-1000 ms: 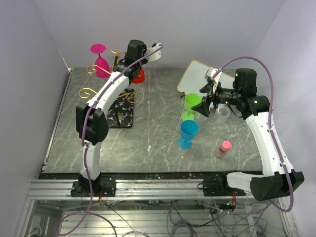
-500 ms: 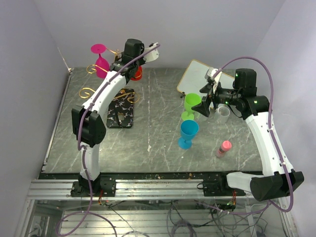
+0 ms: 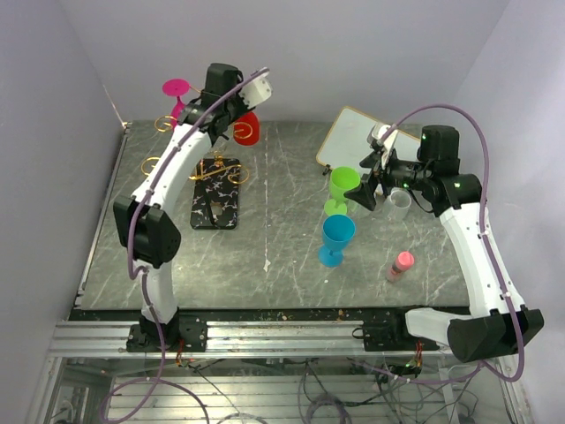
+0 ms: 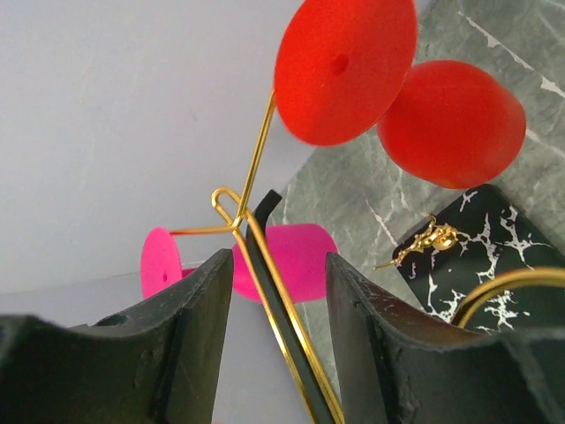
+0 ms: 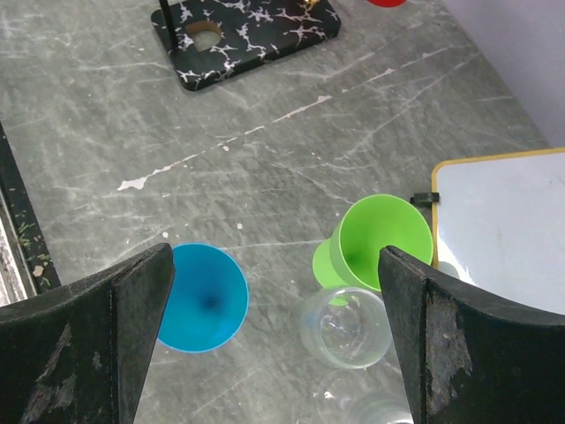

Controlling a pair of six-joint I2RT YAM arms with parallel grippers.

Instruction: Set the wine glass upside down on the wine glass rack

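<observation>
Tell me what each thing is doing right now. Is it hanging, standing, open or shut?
Red wine glass, hanging upside down on the rack.
Pink wine glass, hanging upside down on the rack.
Wine glass rack, standing upright.
Green glass, upright, empty.
Blue glass, upright, empty.
Clear cup, upright, empty.
Left fingers, open, holding nothing.
Right fingers, open, holding nothing.

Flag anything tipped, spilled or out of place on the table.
Nothing stands out: the small pink bottle stands upright, just right of the upright blue cup in the top view. No spill is visible.
</observation>
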